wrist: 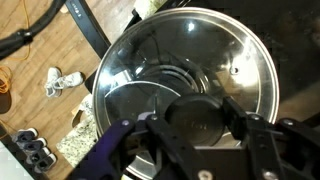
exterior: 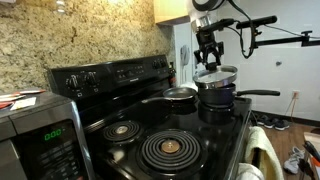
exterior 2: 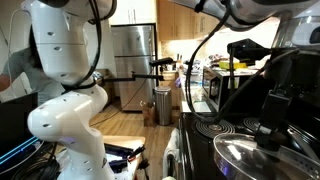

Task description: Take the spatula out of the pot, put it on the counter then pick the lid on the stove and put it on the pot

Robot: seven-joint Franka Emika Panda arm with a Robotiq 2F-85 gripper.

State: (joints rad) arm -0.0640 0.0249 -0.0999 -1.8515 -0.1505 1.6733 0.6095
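Observation:
My gripper (exterior: 208, 57) is shut on the dark centre knob of the lid (exterior: 216, 74), a see-through lid with a shiny metal rim. It holds the lid just over the dark pot (exterior: 218, 98), which stands on the stove's far burner with its long handle pointing right. In the wrist view the lid (wrist: 200, 55) fills the frame, with the knob between my fingers (wrist: 200, 122). The lid's rim (exterior 2: 250, 158) and my gripper (exterior 2: 270, 130) also show in an exterior view. The spatula is out of view.
A shallower frying pan (exterior: 180, 95) sits beside the pot on the black stove (exterior: 150, 140). A steel microwave (exterior: 35, 140) stands in the near left corner. The stone backsplash runs behind. My white arm base (exterior 2: 70, 110) stands beside the stove.

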